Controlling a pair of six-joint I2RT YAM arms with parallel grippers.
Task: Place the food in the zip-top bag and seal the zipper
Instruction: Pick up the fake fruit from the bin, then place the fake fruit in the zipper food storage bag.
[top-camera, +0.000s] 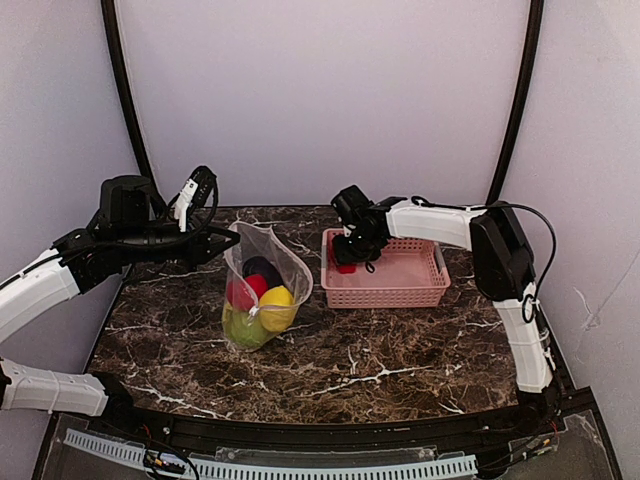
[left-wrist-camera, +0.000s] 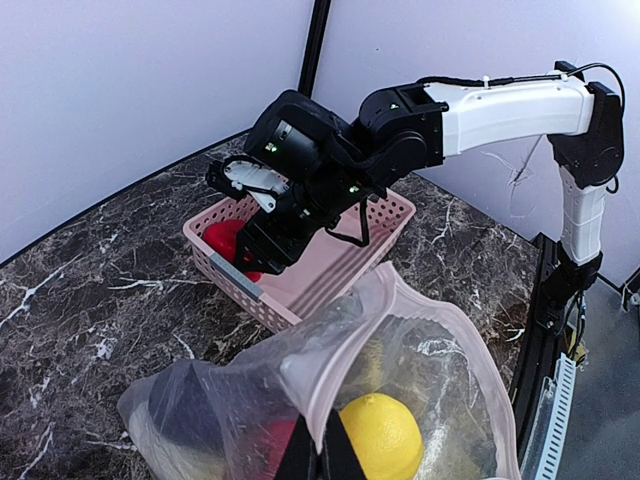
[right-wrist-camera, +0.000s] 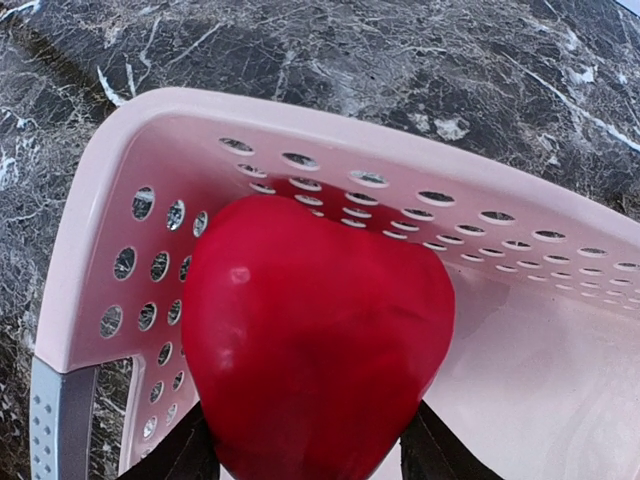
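The clear zip-top bag (top-camera: 262, 285) (left-wrist-camera: 400, 330) stands upright at mid-table with its mouth held wide. My left gripper (top-camera: 232, 243) (left-wrist-camera: 320, 455) is shut on the bag's left rim, where the zipper strip (left-wrist-camera: 345, 330) runs. Inside lie a yellow round piece (top-camera: 277, 305) (left-wrist-camera: 380, 435), a red piece (top-camera: 245, 290), a green piece (top-camera: 243, 325) and a dark one (top-camera: 262, 268). A red bell pepper (right-wrist-camera: 315, 340) (left-wrist-camera: 225, 240) sits in the left corner of the pink basket (top-camera: 400, 290). My right gripper (top-camera: 348, 255) (right-wrist-camera: 305, 445) reaches down into the basket, one finger pressed against each side of the pepper.
The pink lattice basket (right-wrist-camera: 300, 125) (left-wrist-camera: 330, 280) stands right of the bag, close to it, near the back of the dark marble table (top-camera: 380, 360). Grey walls and black corner posts enclose the back and sides.
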